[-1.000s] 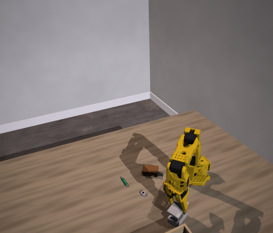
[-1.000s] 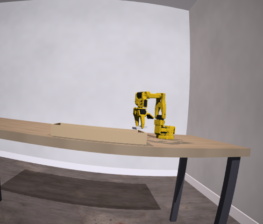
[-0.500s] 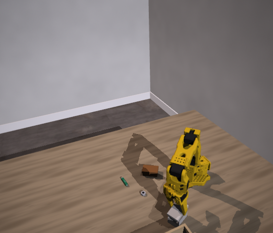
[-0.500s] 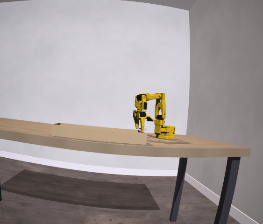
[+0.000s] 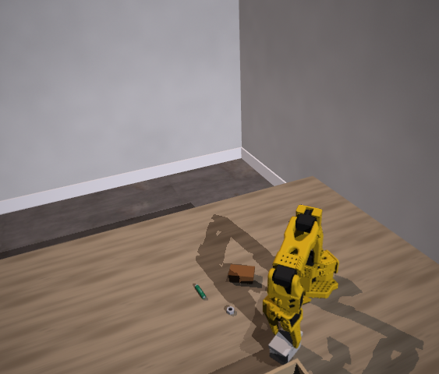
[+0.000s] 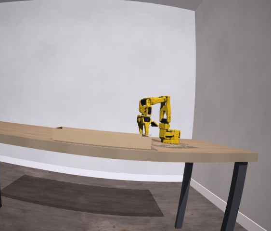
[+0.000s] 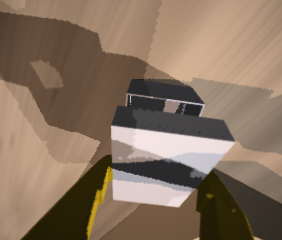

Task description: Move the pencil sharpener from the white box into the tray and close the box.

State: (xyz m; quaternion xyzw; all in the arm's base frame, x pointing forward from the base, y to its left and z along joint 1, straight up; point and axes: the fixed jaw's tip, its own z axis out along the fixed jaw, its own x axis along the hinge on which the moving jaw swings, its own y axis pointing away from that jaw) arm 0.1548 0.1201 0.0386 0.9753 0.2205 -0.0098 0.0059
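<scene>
My gripper (image 5: 286, 338) (image 6: 143, 133) (image 7: 158, 167) is shut on the white lid (image 5: 281, 344) (image 7: 156, 142), one finger at each side of it. The lid is held low above the white box's base (image 5: 292, 354) (image 7: 166, 89) and looks tilted in the top view. In the wrist view the far end of the open base shows beyond the lid's dark side wall; the lid hides the rest. The tray (image 5: 288, 365) (image 6: 100, 138) is wooden with upright walls; its inside is almost wholly hidden. I cannot make out the pencil sharpener in any view.
A brown block (image 5: 242, 273), a green pen-like stick (image 5: 200, 291) and a small white piece with a dark hole (image 5: 230, 309) lie on the table beside the arm. The tray's near corner stands close to the base.
</scene>
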